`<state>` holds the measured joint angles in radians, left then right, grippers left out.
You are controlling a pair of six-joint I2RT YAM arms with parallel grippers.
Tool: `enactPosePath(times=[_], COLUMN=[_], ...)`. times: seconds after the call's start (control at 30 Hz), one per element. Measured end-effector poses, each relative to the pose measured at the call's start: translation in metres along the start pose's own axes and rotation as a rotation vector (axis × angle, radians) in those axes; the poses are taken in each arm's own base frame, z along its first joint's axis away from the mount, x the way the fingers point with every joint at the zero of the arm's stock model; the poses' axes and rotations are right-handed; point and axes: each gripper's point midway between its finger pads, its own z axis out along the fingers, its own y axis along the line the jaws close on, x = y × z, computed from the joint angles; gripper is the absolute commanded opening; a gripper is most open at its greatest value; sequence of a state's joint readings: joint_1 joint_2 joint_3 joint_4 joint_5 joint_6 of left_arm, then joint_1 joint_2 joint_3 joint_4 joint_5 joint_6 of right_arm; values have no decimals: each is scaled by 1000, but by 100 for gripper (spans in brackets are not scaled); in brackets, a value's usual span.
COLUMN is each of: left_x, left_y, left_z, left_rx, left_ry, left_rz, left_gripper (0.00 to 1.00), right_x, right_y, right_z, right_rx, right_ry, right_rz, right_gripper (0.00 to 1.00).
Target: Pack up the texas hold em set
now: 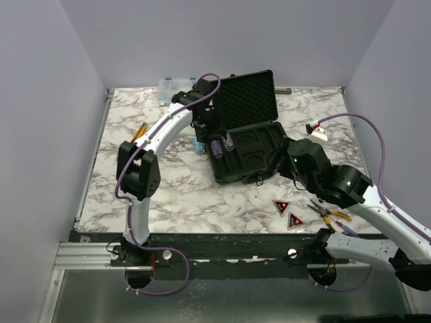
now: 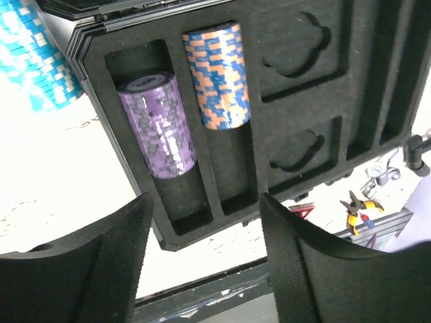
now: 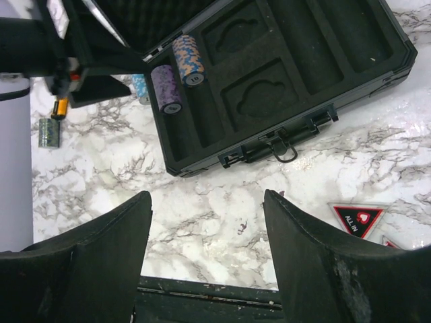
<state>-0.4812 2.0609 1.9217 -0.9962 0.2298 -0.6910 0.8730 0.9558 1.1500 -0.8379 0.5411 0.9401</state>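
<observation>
Hovering over the end of the black hard plastic case (image 3: 343,40) with the chip slots, the left pincer (image 2: 205,219) stands open, with nothing between its fingers. Just ahead of its fingertips, in two neighbouring foam slots, lie the purple stack of round chips (image 2: 158,128) and the orange-and-blue stack of round chips (image 2: 217,74). Each rests on its side and fills only a part of its slot. Further ahead and to the left of this pincer, outside the case wall, a light-blue stack of round chips (image 2: 30,57) waits on the white marble table (image 3: 101,168).

The right pincer (image 3: 207,202) is also open and empty. It hangs over bare table, with the front wall and latches of the case ahead of it. The red-and-black flat triangle marked "ALL IN" (image 3: 357,219) lies near its right finger. Far to its left, apart from the case, there is a small grey-green stack of round chips (image 3: 48,132).

In my judgement a chip stack is a roll of discs held together by clear wrap, rather heavy for its size and smooth on the rim. A grip across the middle should not let them fan out and fall. The triangles look thin and stiff, flat against a slippery surface, so a corner or an edge is the place to pinch. The case is rigid, and its lid should close by a push on the free edge.
</observation>
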Motion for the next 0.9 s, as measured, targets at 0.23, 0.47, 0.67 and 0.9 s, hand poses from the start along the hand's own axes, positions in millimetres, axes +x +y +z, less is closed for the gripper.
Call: enactPosePath(times=[0.23,0.47,0.67,0.9], left_x=[16,59,69,52], left_y=[-14,-6,7,4], left_z=[-48,-17,19,37], left_rx=[77,83,48,32], left_ry=[-93,-20,42,24], left_rz=[142,276,321,362], left_gripper=[35,25,25,25], right_x=[5,12,11,12], right_y=[1,2,2,0], right_z=[8,17,16,15], right_rx=[5,21,17,24], right_ry=[5,22,20,25], right_rz=[-18,-43,-39,-36], right_gripper=[69,68,67,67])
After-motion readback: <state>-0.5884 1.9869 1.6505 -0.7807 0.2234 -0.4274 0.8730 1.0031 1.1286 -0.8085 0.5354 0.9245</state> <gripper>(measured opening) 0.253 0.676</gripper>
